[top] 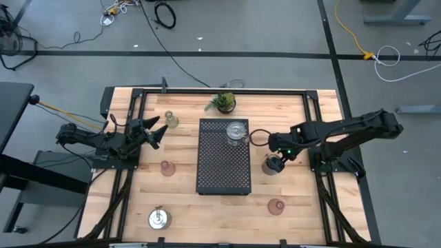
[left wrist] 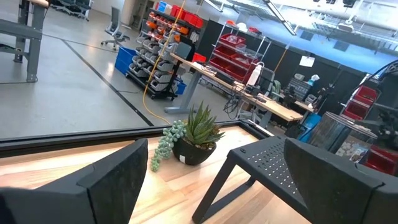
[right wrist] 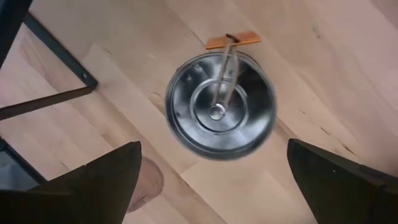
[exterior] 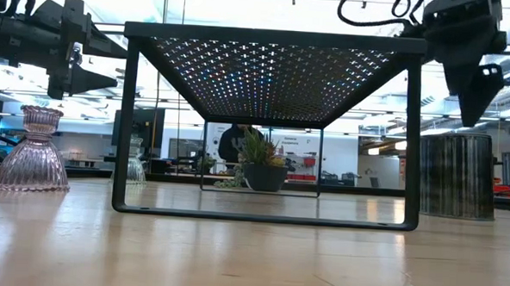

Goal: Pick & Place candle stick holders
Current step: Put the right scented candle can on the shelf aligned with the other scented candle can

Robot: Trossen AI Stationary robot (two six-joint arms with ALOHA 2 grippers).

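A: Where are your jaws, and what sits under them?

B: Your right gripper [right wrist: 211, 180] hangs straight above a silver candle stick holder [right wrist: 219, 106] that stands on the desk [top: 303, 220] just right of the black tray [top: 222, 172]. Its jaws stand wide open, one on each side of the round rim, holding nothing. Your left gripper [top: 157, 132] waits at the desk's left edge, jaws also open and empty, near a clear glass holder [top: 170, 120].

A: What could go wrong from here?

B: In my judgement, the holder looks slightly off centre between your jaws (nearer one finger than the other). If you descend like this, one finger could strike the rim and tip or skate the shiny metal across the wood. It also stands close to the tray's leg, so a shove might knock it against that frame.

A: What does one view give you that another lacks?

B: The high view shows the spread: a clear glass jar on top of the tray, another silver holder at the near left, pink glass cups [top: 167, 167] left and [top: 276, 205] right of the tray. The right wrist view alone shows the centre knob on the lid. The low view shows a ribbed pink holder [exterior: 30, 150] standing upright, and the potted plant [exterior: 261, 163] beyond.
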